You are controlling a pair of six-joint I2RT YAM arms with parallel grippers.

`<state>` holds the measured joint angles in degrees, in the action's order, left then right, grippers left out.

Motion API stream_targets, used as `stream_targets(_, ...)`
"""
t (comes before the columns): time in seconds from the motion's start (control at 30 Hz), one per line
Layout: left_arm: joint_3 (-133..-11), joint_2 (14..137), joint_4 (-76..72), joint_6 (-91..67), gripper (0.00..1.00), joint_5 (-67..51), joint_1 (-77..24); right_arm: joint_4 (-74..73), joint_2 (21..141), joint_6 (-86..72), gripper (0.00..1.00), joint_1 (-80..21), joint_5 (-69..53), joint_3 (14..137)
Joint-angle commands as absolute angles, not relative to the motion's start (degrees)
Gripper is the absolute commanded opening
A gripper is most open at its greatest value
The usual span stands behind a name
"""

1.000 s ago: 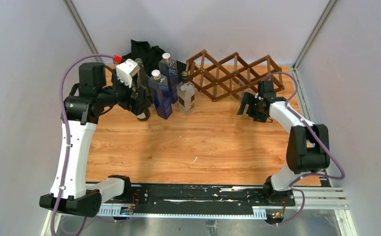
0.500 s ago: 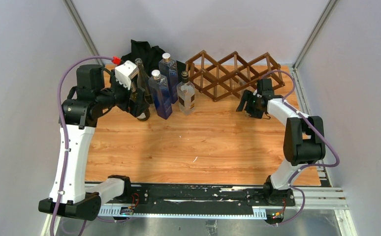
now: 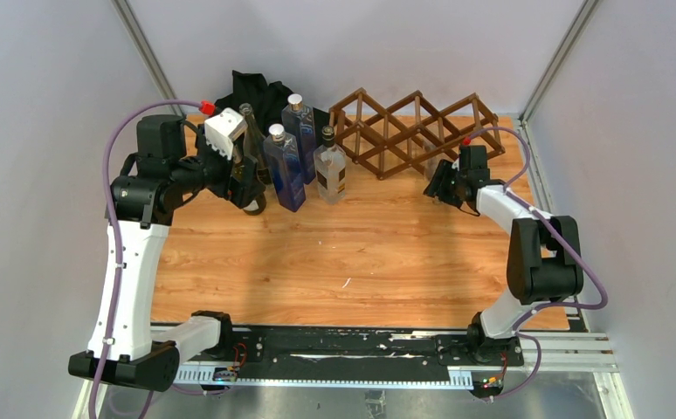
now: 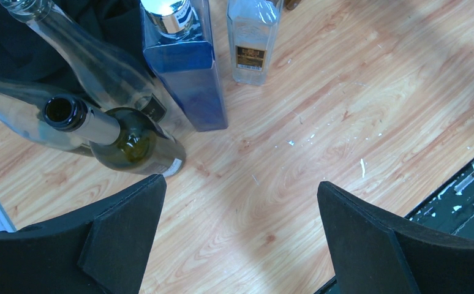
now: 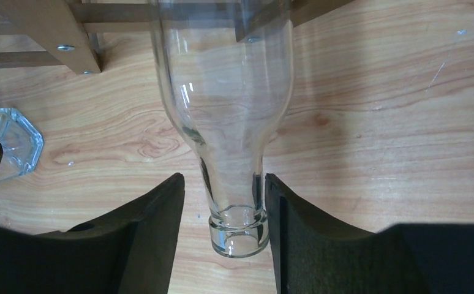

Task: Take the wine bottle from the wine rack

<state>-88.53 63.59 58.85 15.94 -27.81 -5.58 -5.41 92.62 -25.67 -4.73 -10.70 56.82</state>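
Blue square bottle (image 4: 185, 79) standing at far left of wooden table (image 3: 361, 253), clear labelled bottle (image 4: 251, 43) standing just beside. Dark green open-necked bottle (image 4: 133, 144) standing near. Black cloth (image 3: 251, 92) lying behind.

The clear wine bottle (image 5: 228, 92) lay neck-first out of the wine rack (image 5: 45, 24). The right gripper (image 5: 224, 180) straddled its neck – one finger (image 5: 283, 233) at the lip, the other just shy – above the wooden table (image 5: 375, 122).

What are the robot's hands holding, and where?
Nothing yet. The right gripper straddles the clear bottle at its neck, not clamped; the left gripper is empty.
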Motion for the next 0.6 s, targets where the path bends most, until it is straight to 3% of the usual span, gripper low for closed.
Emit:
stream_targets(0.0,-88.43,63.20,58.71,16.60,1.00,-27.21,-5.27,-0.91,91.69,-24.94,0.53,-4.34,-9.99,54.83)
stream_targets(0.27,-88.79,63.23,58.70,16.46,1.00,-27.63,-5.27,-0.52,91.62,-24.88,0.41,-5.01,-10.02,52.67)
stream_targets(0.37,-88.45,63.26,58.67,16.42,1.00,-27.94,-5.27,1.11,90.50,-24.70,0.28,-5.46,-9.77,51.15)
stream_targets(0.5,-88.09,63.34,58.71,16.28,1.00,-28.63,-5.27,2.19,87.97,-24.85,0.02,-5.93,-9.39,48.20)
stream_targets(0.57,-87.92,63.48,58.71,15.97,1.00,-29.45,-5.27,2.43,85.59,-24.80,0.00,-5.97,-9.11,46.43)
